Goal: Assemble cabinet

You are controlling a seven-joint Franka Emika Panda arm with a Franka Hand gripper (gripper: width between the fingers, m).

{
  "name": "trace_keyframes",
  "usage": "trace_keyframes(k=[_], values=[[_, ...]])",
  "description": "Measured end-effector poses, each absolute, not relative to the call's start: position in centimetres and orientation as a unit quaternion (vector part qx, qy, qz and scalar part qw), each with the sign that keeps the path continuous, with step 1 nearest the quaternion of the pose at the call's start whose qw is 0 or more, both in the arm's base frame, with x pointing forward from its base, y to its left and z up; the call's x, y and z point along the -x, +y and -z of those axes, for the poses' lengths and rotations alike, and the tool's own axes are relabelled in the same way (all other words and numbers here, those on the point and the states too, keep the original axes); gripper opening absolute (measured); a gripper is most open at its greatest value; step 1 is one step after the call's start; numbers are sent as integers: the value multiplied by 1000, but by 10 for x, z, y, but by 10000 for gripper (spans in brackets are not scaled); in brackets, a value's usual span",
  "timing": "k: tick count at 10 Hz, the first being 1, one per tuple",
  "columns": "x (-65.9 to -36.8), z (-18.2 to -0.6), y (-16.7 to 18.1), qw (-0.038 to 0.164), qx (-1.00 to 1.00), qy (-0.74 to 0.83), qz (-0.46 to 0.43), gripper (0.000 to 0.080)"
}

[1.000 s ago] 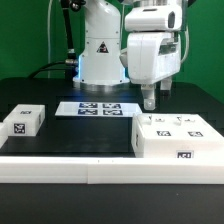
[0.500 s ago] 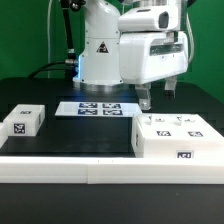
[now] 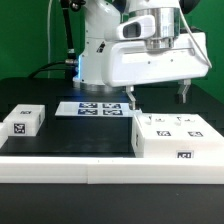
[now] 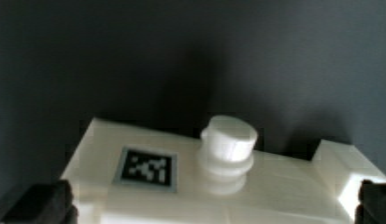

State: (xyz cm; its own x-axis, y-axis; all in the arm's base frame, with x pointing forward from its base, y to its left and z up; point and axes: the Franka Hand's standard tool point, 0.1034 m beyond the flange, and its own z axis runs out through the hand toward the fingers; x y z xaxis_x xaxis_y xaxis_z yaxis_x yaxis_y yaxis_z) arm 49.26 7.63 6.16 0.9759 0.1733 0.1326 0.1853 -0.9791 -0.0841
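The cabinet (image 3: 178,138), a large white box with square tags on its top and front, lies at the exterior view's right near the table's front. My gripper (image 3: 156,99) hangs just above its rear edge, open wide and empty, with one finger (image 3: 130,98) on each side. In the wrist view a white tagged surface of the cabinet (image 4: 172,185) with a short round white peg (image 4: 227,148) lies below my gripper (image 4: 208,212). Dark fingertips (image 4: 42,204) show at the picture's two lower corners, well apart from the peg.
A small white tagged box (image 3: 24,122) lies at the exterior view's left. The marker board (image 3: 97,108) lies flat in front of the white robot base (image 3: 97,55). A white ledge (image 3: 70,165) runs along the table's front edge.
The wrist has turned, so the hand's broad side now faces the camera with both fingers spread sideways. The hand has stayed at about the same place in the exterior view. The jaws stayed open.
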Motion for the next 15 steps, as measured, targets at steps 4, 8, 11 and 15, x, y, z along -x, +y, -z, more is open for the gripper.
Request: trace_keyframes(k=[4,8,11,15], values=[[-492,-59,82,59,996,-6,60,797],[-491,-40,81,42,996,-7,72,797],[-491,-40,83,43,996,-8,72,797],[-485,-28,105,36,997,-6,74,797]])
